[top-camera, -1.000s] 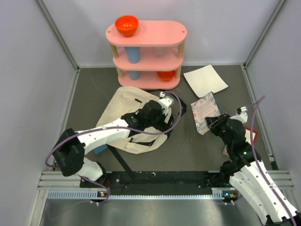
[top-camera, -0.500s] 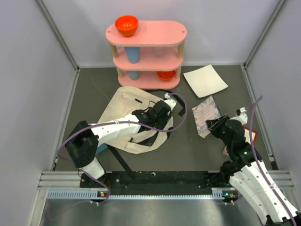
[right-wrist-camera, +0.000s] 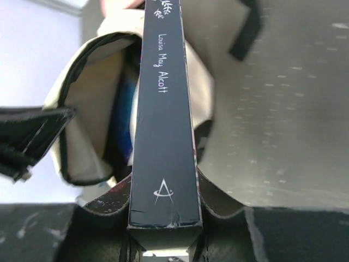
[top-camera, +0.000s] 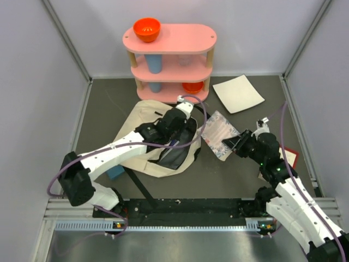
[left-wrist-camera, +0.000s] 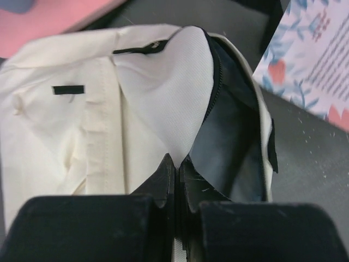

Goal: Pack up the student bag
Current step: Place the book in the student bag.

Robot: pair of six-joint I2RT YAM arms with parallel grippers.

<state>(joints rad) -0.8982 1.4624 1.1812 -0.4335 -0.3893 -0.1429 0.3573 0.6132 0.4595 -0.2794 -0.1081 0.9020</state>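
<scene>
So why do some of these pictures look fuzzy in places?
Top external: even light, all sharp. Left wrist: the student bag is crisp, the near black fingers blur. Right wrist: the book spine is sharp enough to read, the bag behind it and the table go soft.

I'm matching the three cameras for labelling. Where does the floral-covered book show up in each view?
Top external: the book, right of centre, in the right end effector, beside the student bag.
Left wrist: the book's floral cover fills the top right corner.
Right wrist: the book's dark spine runs up the middle.
Shared landmark: the student bag's dark open mouth.
</scene>
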